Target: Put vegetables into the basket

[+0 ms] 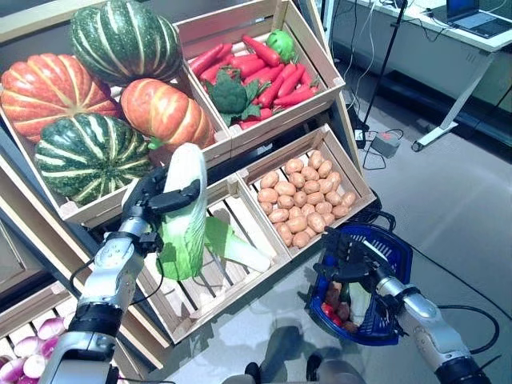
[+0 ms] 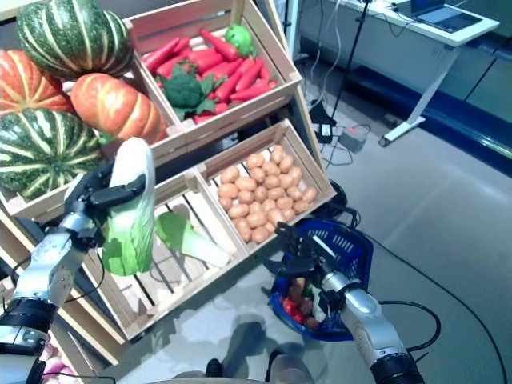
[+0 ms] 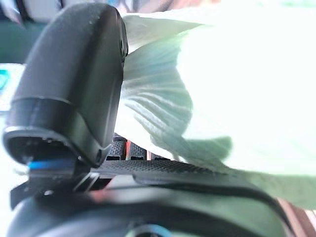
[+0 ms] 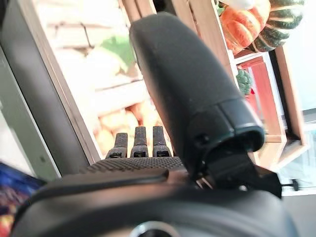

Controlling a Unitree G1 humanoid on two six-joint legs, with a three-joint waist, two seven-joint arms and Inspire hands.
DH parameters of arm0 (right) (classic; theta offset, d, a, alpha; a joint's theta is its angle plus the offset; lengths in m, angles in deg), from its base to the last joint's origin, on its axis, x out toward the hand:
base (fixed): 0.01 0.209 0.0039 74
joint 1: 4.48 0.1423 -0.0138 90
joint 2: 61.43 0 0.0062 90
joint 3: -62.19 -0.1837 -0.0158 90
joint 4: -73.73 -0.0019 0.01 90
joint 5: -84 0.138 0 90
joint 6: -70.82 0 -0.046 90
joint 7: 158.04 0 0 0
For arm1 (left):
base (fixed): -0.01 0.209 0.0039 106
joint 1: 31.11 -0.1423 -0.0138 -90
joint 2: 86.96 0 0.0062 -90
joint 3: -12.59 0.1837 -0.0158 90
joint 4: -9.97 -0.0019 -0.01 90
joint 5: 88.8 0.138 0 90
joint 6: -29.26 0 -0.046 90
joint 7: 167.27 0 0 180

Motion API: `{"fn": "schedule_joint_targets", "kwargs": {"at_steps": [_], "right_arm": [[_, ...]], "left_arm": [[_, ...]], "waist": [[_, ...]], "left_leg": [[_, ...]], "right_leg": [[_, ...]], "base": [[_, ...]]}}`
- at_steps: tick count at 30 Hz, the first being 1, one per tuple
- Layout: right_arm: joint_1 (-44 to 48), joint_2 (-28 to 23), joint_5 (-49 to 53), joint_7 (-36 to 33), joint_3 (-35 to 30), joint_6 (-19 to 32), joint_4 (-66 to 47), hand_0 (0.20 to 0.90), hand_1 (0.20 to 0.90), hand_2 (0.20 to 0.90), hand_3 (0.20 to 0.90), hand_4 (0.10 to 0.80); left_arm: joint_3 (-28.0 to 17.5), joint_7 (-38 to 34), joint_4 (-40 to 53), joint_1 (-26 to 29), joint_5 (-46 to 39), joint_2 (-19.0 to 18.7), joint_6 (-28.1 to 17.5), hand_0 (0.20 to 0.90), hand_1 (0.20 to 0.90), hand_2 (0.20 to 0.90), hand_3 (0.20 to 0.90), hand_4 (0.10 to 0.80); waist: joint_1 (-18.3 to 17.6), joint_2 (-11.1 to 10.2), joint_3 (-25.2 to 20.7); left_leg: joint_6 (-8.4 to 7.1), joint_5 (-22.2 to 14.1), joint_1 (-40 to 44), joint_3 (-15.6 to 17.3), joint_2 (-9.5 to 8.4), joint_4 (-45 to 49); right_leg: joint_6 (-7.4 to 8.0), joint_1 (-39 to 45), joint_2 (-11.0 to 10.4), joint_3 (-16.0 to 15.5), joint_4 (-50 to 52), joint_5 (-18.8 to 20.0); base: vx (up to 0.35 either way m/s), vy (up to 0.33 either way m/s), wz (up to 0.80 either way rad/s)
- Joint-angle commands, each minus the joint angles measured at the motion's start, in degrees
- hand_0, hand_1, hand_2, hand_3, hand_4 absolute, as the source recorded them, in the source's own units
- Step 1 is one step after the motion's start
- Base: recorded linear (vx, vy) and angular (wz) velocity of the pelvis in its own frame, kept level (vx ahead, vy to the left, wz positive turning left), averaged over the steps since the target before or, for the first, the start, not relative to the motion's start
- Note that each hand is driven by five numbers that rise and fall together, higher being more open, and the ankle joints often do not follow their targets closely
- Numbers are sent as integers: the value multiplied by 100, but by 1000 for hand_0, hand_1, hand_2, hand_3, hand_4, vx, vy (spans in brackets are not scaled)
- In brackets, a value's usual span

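My left hand (image 1: 152,200) is shut on a white and green napa cabbage (image 1: 186,212), which it holds upright above the slatted wooden crate (image 1: 200,298). In the left wrist view the thumb (image 3: 74,89) presses against the cabbage's pale leaves (image 3: 222,89). A slimmer vegetable with a white stalk and green leaves lies in that crate. The blue basket (image 1: 398,258) hangs low at the right over the floor, with red and green vegetables inside. My right hand (image 1: 349,253) is open above it; the thumb (image 4: 187,89) fills the right wrist view.
The slanted stand also holds a crate of pumpkins (image 1: 96,96), a crate of red peppers and broccoli (image 1: 256,72) and a crate of potatoes (image 1: 304,196). Purple-white bulbs (image 1: 32,356) lie on a lower shelf. A white desk (image 1: 448,36) stands far right, and a power strip (image 1: 386,144) lies on the floor.
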Motion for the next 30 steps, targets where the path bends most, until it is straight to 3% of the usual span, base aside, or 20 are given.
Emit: {"fn": "schedule_joint_targets", "kwargs": {"at_steps": [1, 6, 14, 22, 30], "right_arm": [[551, 155, 829, 560, 15, -98, -278, 900, 900, 900, 900, 800], [926, 147, 947, 730, 251, -358, -467, 900, 900, 900, 900, 800], [1412, 181, 615, 578, 610, -348, -588, 900, 900, 900, 900, 800], [1561, 490, 797, 509, 756, -493, -535, 900, 900, 900, 900, 800], [1446, 717, 935, 491, 848, -670, -522, 900, 900, 900, 900, 800]], "left_arm": [[-32, 577, 343, 704, -640, -86, -1134, 300, 300, 300, 300, 400], [228, 1071, 300, 992, -966, 71, -1330, 300, 300, 300, 300, 400], [523, 1384, 409, 1201, -1332, 465, -1403, 300, 300, 300, 300, 400], [718, 1545, 620, 1173, -1381, 979, -1522, 300, 300, 300, 300, 400], [864, 1708, 940, 1082, -1381, 1246, -1610, 300, 300, 300, 300, 400]], "waist": [[-5, -142, -634], [-19, -159, -749], [-31, -211, -828], [-30, -261, -865], [-17, -304, -887]], "left_leg": [[231, -15, -9, 91, -476, -313], [219, -15, 0, 134, -461, -383], [255, -92, 133, 247, -426, -383], [294, -171, 273, 281, -396, -383], [304, -209, 338, 286, -371, -383]], "right_leg": [[-297, 605, 36, 68, -1006, 368], [-271, 674, 62, 83, -1246, 510], [-282, 758, 92, 137, -1246, 480], [-289, 868, 120, 224, -1246, 438], [-280, 924, 128, 239, -1246, 423]], "base": [[-11, -54, -1], [-23, -42, -5], [-8, -15, -6], [-1, -5, -7], [7, -6, -4]]}}
